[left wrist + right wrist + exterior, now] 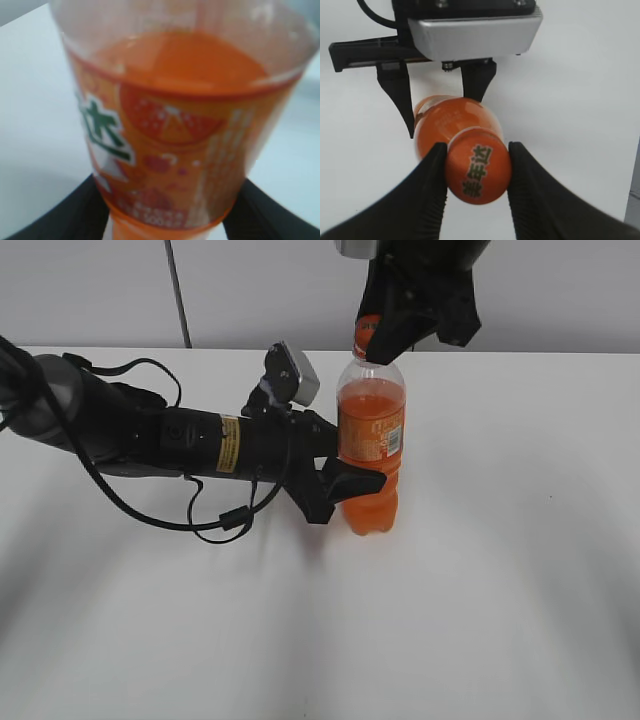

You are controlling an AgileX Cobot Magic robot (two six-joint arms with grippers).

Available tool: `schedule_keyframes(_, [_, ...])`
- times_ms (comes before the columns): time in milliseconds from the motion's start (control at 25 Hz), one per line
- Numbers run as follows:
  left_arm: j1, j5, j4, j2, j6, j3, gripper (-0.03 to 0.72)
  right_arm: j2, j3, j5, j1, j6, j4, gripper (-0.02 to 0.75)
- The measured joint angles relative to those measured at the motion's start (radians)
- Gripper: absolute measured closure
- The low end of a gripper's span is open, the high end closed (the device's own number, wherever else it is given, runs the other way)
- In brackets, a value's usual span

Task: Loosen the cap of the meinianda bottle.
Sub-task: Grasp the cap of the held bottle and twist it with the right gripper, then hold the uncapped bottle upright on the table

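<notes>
The meinianda bottle (370,450) stands upright on the white table, clear plastic with orange liquid and an orange label. My left gripper (345,480) is shut around its lower body from the left; in the left wrist view the bottle (175,135) fills the frame between the two black fingers (165,220). My right gripper (385,335) comes down from above and is shut on the orange cap (366,332). In the right wrist view its two black fingers (477,167) press both sides of the cap (478,170), which bears dark characters on top.
The left arm (150,435) with its cables lies across the left of the white table (500,590). A grey wall runs behind the table's far edge. The left gripper also shows in the right wrist view (440,75), above the cap in the picture.
</notes>
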Motion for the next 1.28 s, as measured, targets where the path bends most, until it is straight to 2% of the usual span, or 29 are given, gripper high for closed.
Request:
schedule_keyframes(280, [0.0, -0.002, 0.0, 0.0, 0.007, 0.0, 0.286, 0.0, 0.001, 0.0, 0.0, -0.115, 0.036, 0.463])
schedule_keyframes(600, [-0.001, -0.001, -0.003, 0.0, 0.005, -0.001, 0.286, -0.021, 0.002, 0.002, 0.001, -0.125, -0.024, 0.465])
schedule_keyframes(920, [-0.001, 0.0, -0.004, 0.0, 0.002, -0.001, 0.286, -0.039, 0.002, 0.001, 0.001, -0.113, -0.034, 0.465])
schedule_keyframes(1080, [-0.001, 0.0, -0.004, 0.0, 0.002, -0.001, 0.286, -0.084, 0.002, 0.001, 0.001, 0.009, -0.044, 0.465])
schedule_keyframes(1280, [-0.001, 0.001, -0.004, 0.0, 0.002, -0.001, 0.286, -0.155, 0.002, 0.002, 0.001, 0.458, -0.17, 0.465])
